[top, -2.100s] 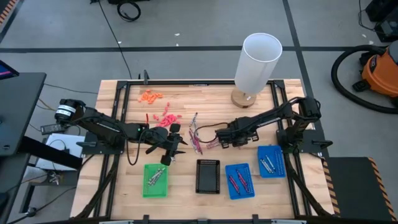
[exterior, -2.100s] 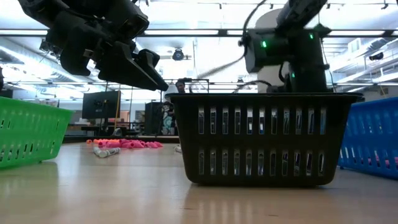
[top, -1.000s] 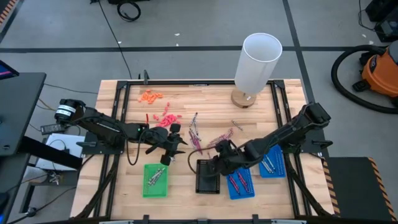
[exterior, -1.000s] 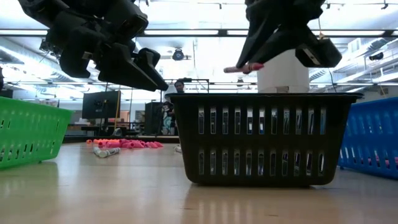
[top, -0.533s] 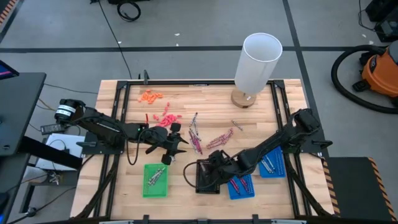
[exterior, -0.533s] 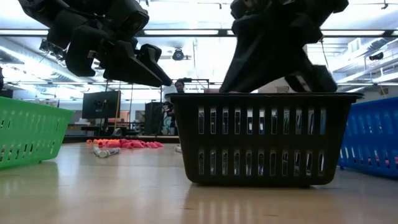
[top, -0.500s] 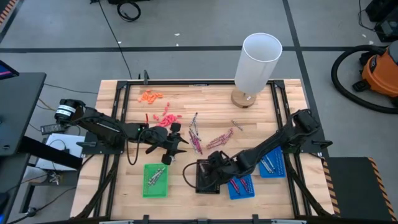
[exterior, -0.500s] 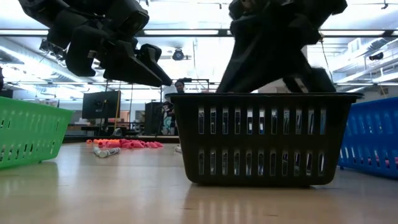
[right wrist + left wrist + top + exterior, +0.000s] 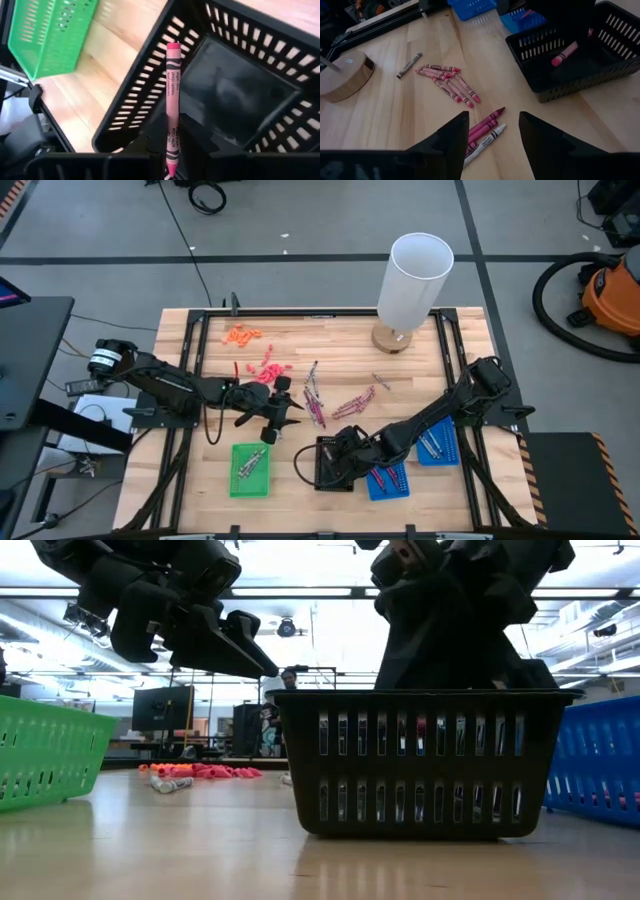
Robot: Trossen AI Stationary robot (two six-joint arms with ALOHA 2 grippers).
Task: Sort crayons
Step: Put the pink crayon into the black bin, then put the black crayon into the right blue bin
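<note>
My right gripper [image 9: 338, 456] reaches down into the black basket [image 9: 322, 480] near the table's front edge and is shut on a pink crayon [image 9: 172, 100]. The same crayon [image 9: 565, 52] shows inside the basket in the left wrist view. My left gripper [image 9: 277, 408] hovers open over the table's left middle, with loose maroon and pink crayons [image 9: 485, 125] lying flat below it. More crayons lie flat on the table: a maroon-pink group [image 9: 355, 402]. Small, short pieces lie in a pink heap [image 9: 265, 368] and an orange heap [image 9: 243, 333]. My right gripper pinches the pink crayon by one end [image 9: 171, 146] between its two fingers. The fingers slant down from the table's right side, and the crayon sticks out to the side, across their line. Its free end [image 9: 173, 47] is inside the basket, below the rim.
A green tray [image 9: 250, 469] sits left of the black basket, and two blue trays [image 9: 386, 472] [image 9: 436, 438] with crayons sit to its right. A tall white cylinder [image 9: 415, 275] on a wooden base stands at the back right. A single grey crayon [image 9: 381, 381] lies mid-table.
My right gripper has carried the pink crayon toward the table's near edge and to the left. It has then gone down until its fingers and the crayon are inside the black basket.
</note>
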